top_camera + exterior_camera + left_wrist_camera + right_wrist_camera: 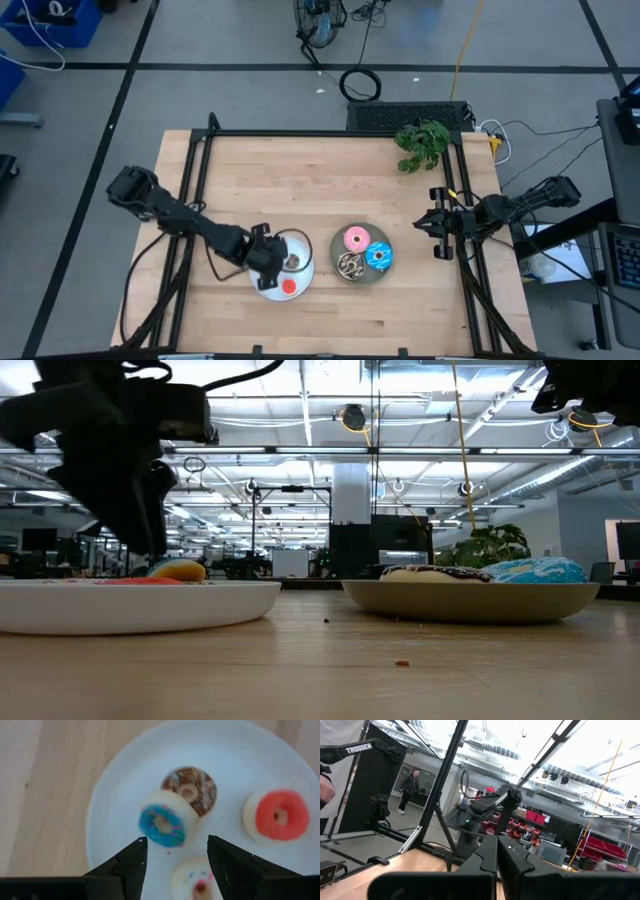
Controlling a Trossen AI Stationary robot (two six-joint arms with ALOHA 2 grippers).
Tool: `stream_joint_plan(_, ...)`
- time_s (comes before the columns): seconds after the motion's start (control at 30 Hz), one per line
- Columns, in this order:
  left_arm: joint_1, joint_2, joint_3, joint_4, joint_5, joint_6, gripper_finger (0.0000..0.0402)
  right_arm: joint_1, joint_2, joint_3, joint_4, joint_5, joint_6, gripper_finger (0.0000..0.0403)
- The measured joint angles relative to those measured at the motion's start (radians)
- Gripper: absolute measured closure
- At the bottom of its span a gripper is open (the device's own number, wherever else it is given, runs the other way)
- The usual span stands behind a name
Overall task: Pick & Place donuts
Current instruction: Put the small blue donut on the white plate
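Two dark, near-black jointed arms, slim links between bulkier rounded joints; left arm [180, 218] matte black with a blocky wrist; right arm [515, 205] likewise black, a small yellow mark near its wrist; left gripper [175, 862] with two broad, wedge-shaped black fingers [127, 865]; right gripper [497, 860] with flat, angular black fingers.

Bright, even ceiling strip lights [300, 450] fill the room and leave only soft shadows on the wooden table [300, 170]. Against that glow the left arm [120, 450] reads as a dark silhouette. Close up, the mini donuts [165, 822] look soft and blurred on the glaring white plate [115, 795].
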Motion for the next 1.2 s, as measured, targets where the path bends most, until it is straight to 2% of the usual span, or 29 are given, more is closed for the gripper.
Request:
stream_joint_plan(0.4,-0.041,0.037,0.0,0.019,-0.084,0.008,0.0195,0.0,0.001,0.0,0.005,0.001,0.0,0.0403)
stream_joint_plan(0.7,-0.042,0.039,0.0,0.023,-0.079,-0.031,0.0195,0.0,0.001,0.0,0.004,0.0,0.0,0.0403)
stream_joint_plan(0.97,-0.035,0.126,0.0,0.027,-0.058,-0.005,0.0195,0.0,0.001,0.0,0.005,0.0,0.0,0.0403)
stream_joint_plan(1.2,-0.033,0.117,0.001,0.022,-0.051,-0.011,0.0195,0.0,0.001,0.0,0.006,0.0,0.0,0.0403)
